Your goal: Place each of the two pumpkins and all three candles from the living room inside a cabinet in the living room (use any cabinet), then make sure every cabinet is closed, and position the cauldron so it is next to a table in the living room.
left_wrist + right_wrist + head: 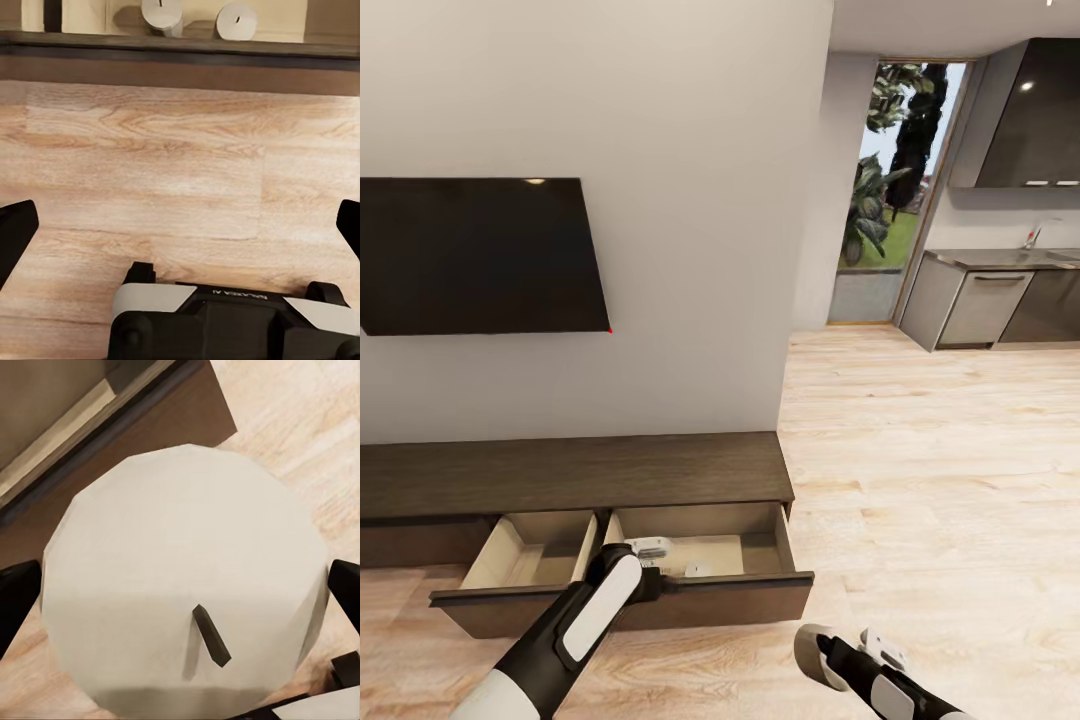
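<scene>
The long dark brown cabinet (pixel 580 472) stands under the wall with two drawers pulled open. Two pale candles (pixel 650 546) (pixel 698 568) lie in the right drawer (pixel 765 552), and they appear again as candles (pixel 161 13) (pixel 238 19) past the drawer front in the left wrist view. My left gripper (pixel 665 584) (pixel 180 225) hangs open over the floor just in front of that drawer. My right gripper (pixel 850 650) is low at the front right, shut on a third pale candle (pixel 187 585) with a dark wick. The pumpkins, cauldron and table are out of view.
The left drawer (pixel 530 552) looks empty. A black TV (pixel 480 255) hangs on the wall above the cabinet. Wooden floor (pixel 930 470) runs right toward the grey kitchen units (pixel 990 300) and a glass door (pixel 895 190).
</scene>
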Motion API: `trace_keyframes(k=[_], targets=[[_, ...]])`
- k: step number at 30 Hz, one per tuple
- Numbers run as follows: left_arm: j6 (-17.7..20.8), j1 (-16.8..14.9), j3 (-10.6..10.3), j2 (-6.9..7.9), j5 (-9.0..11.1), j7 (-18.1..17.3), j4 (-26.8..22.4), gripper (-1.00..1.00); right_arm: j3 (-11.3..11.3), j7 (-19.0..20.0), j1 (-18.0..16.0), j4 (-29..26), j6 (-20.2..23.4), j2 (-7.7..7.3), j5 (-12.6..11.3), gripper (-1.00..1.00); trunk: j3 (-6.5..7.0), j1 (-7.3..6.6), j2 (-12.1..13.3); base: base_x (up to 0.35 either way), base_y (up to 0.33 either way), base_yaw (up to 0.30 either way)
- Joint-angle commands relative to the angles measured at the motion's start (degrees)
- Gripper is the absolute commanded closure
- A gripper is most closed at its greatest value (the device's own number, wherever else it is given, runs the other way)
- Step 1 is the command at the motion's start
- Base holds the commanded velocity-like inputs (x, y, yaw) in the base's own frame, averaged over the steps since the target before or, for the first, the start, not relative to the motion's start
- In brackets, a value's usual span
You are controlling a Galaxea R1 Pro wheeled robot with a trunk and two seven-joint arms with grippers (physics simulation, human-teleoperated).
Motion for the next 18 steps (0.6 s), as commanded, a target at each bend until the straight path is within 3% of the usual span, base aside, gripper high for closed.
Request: trace_keyframes(k=[1,6,11,15,18], targets=[[0.88,-0.07,0.47,0.72,0.71,0.56,-0.94,-1.0,0.44,0.42,-0.05,0.05,0.29,-0.02,-0.54,1.0,-0.12,0.03,-0.11,0.0,0.0,0.0],[3.71,-0.07,5.56,2.1,0.82,0.47,-3.54,-1.0,0.46,0.43,-0.05,0.04,4.42,-0.02,-0.43,1.0,-0.12,0.03,-0.11,0.0,0.0,0.0],[4.47,-0.01,7.64,2.4,0.62,0.43,-3.99,-1.0,0.35,-1.01,-0.26,-0.08,9.34,0.16,-0.06,1.0,-0.12,0.03,-0.11,0.0,0.0,0.0],[4.59,0.07,8.01,2.61,0.49,0.43,-4.07,-1.0,0.27,-5.77,-0.68,-4.26,14.34,0.17,1.85,1.0,-0.12,0.03,-0.11,0.0,0.0,0.0],[4.61,0.1,8.13,3.79,0.78,0.37,-4.12,-1.0,0.14,-12.58,-0.8,-13.96,19.27,0.14,2.65,1.0,-0.12,0.03,-0.11,0.0,0.0,0.0]])
